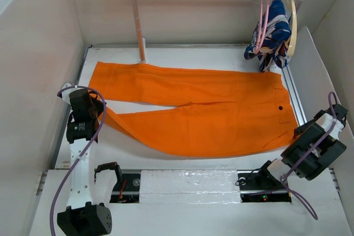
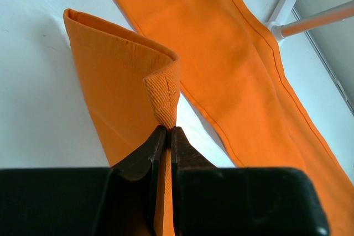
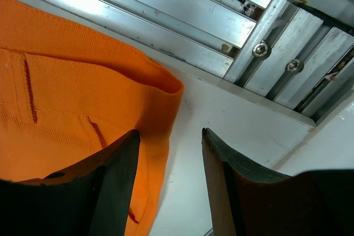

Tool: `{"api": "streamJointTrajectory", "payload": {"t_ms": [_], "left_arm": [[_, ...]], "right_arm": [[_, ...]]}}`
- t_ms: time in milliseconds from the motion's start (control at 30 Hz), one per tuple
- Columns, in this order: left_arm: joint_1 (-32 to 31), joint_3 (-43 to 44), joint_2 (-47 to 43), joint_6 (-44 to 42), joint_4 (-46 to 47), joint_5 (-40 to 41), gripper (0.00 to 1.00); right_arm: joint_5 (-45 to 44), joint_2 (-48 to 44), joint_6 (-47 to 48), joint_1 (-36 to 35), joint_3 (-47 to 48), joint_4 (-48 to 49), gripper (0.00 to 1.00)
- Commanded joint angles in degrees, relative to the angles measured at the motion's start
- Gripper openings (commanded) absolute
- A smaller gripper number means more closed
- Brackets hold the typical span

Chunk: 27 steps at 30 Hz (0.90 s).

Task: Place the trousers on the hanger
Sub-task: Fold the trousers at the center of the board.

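Left gripper: hem strip of trousers vanishes between closed jaws, so we lose pinched part. Far leg runs off right and bottom edges. From above, we find fingertips hidden under own wrist. Right gripper: one finger covers waistband cloth; contact we cannot tell. Pink hanger: lower loop in front of patterned garment, hook too small to make out.

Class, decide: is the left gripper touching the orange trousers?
Touching. The left wrist view shows the left gripper pinched shut on a folded leg end of the trousers.
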State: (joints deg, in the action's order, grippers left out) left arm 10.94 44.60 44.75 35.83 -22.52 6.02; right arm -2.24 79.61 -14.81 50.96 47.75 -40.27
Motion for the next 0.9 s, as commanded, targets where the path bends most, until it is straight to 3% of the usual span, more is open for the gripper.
{"api": "streamJointTrajectory", "payload": {"t_ms": [0,33,133,167,267,467,500,533,567,633,700,867], "left_arm": [[0.1,0.0,-0.5,-0.6,1.8,1.5,0.0],[0.1,0.0,-0.5,-0.6,1.8,1.5,0.0],[0.1,0.5,-0.2,-0.8,1.6,2.9,0.0],[0.1,0.6,0.0,-0.7,1.3,3.2,0.0],[0.1,2.0,0.2,-0.6,1.3,5.7,0.0],[0.1,8.0,3.3,-0.4,0.8,7.3,0.0],[0.1,8.2,3.3,-0.3,0.9,6.3,0.0],[0.1,7.9,3.3,-0.2,1.0,5.6,0.0],[0.1,7.5,2.9,-0.2,0.9,4.9,0.0],[0.1,5.8,2.2,0.1,1.3,3.3,0.0],[-0.4,4.1,1.7,0.3,1.8,2.4,0.0],[-0.9,3.9,2.1,-0.1,2.3,2.9,0.0]], "right_arm": [[1.0,1.7,-1.1,0.5,-0.6,3.4,0.52],[1.0,1.7,-1.1,0.5,-0.5,3.4,0.52],[0.3,3.3,-0.6,0.5,-0.2,4.7,0.38],[-0.1,3.4,-0.1,0.5,0.0,4.8,0.2],[0.9,0.6,1.5,-0.6,0.9,3.8,0.0],[1.8,-9.6,-2.4,-6.7,-1.2,0.8,0.0],[0.6,-11.5,-2.5,-7.2,-1.8,0.5,0.03],[0.2,-11.7,-2.3,-7.2,-2.6,0.5,0.17],[-0.3,-11.8,-1.3,-6.6,-4.2,1.1,0.4],[0.4,-12.4,-0.6,-4.7,-5.2,1.6,0.55],[1.6,-11.5,-1.5,-4.1,-6.1,3.2,0.61],[1.7,-9.1,-2.6,-2.5,-4.9,3.7,0.63]]}}
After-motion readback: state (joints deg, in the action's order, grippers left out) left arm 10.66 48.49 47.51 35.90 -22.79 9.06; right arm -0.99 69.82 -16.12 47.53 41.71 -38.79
